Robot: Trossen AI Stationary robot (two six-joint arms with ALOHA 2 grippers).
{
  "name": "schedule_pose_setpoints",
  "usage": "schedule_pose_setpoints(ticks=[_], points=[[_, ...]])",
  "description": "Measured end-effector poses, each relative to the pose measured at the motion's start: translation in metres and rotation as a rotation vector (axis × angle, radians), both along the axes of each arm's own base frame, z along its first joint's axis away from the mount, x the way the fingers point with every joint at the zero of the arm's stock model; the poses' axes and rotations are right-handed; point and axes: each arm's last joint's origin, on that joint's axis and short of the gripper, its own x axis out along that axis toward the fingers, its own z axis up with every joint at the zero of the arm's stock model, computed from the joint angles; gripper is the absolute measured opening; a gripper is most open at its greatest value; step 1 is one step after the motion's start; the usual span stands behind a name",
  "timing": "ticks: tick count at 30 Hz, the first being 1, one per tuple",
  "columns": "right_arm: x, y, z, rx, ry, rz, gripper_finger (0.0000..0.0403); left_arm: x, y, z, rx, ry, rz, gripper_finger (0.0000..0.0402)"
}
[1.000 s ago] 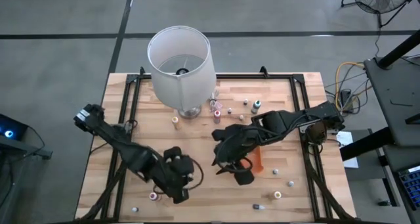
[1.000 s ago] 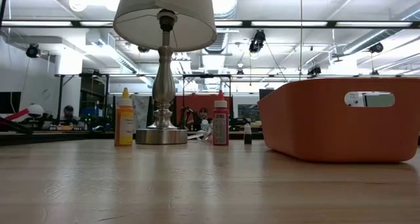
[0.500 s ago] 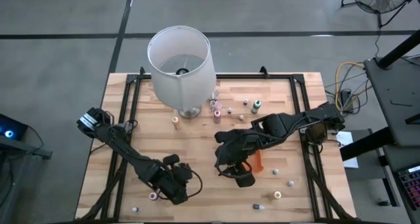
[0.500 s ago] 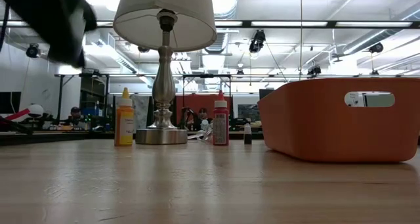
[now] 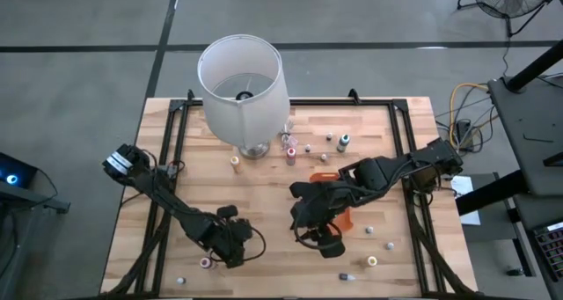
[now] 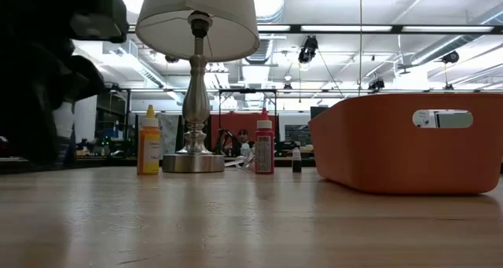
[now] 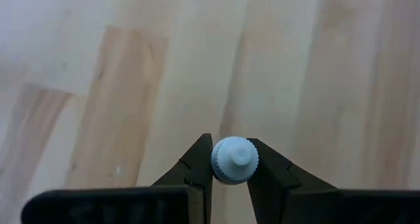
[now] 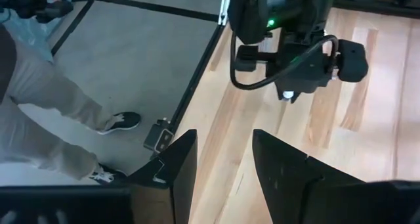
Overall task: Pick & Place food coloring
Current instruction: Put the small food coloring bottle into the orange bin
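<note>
Left gripper [image 7: 231, 163] lowered near table [image 5: 264, 194], clamping bottle [image 7: 234, 159].

table [image 5: 202, 194]: wood | on it: lamp [image 5: 242, 89], orange tray [image 6: 409, 142], scattered food coloring bottles [image 5: 290, 155]

A white-shaded lamp [image 5: 240, 78] stands near the orange tray [image 6: 405, 142].
</note>
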Motion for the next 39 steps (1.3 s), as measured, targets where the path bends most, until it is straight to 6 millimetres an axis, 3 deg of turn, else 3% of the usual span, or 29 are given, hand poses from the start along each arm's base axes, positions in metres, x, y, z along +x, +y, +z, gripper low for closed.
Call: schedule_pose_setpoints(ticks=[8, 20, 32, 39], points=[[-0.006, 0.011, -0.003, -0.003, 0.033, -0.011, 0.0141, 0.019, 0.001, 0.01, -0.069, -0.119, -0.043, 0.0046], [-0.02, 0.03, -0.013, -0.072, 0.088, -0.047, 0.0136, 0.042, 0.004, 0.019, -0.033, -0.168, -0.058, 0.0046], [-0.031, 0.038, -0.016, -0.094, 0.09, -0.079, 0.0135, 0.088, -0.011, -0.003, -0.019, -0.165, -0.097, 0.0046], [-0.034, 0.037, -0.012, -0.088, 0.08, -0.08, 0.0133, 0.098, -0.001, -0.015, 0.014, -0.15, -0.041, 0.0046]])
